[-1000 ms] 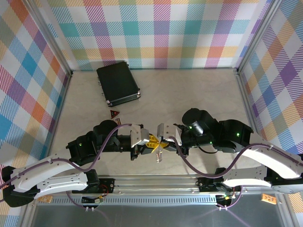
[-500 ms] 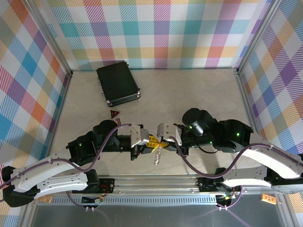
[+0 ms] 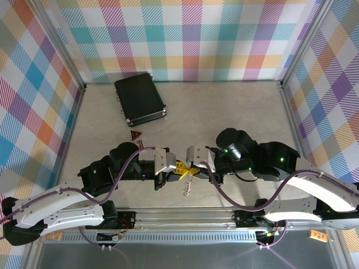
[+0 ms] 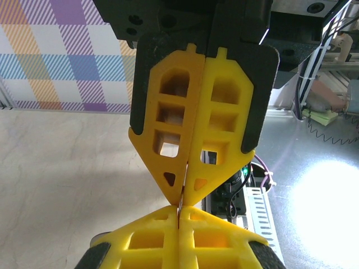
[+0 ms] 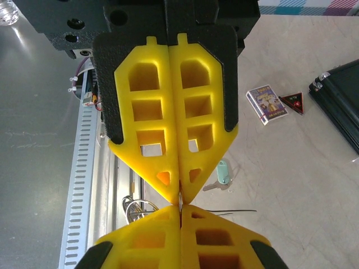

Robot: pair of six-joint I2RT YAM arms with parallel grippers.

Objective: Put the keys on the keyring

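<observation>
My two grippers meet tip to tip over the near middle of the table. The left gripper (image 3: 180, 167) and the right gripper (image 3: 194, 167) are both shut, each pinching a thin metal edge of the silver keyring (image 3: 187, 184), which hangs just below them. In the right wrist view my right gripper (image 5: 179, 208) touches the left gripper (image 5: 179, 194), and the keyring's small rings (image 5: 136, 206) show left of the tips. The teal-headed key (image 5: 222, 172) lies loose on the table beyond. In the left wrist view the left gripper (image 4: 179, 210) faces the right gripper (image 4: 184, 196).
A black rectangular case (image 3: 139, 98) lies at the back left. A small red triangular tag (image 3: 134, 135) and a little card box (image 5: 268, 103) sit between it and the arms. A metal rail (image 3: 185, 216) runs along the near edge. Checked walls (image 3: 190, 39) enclose the table.
The left gripper's jaws have closed the last bit onto the keyring. The hanging part of the keyring has swung slightly. Both arms stay where they were.
</observation>
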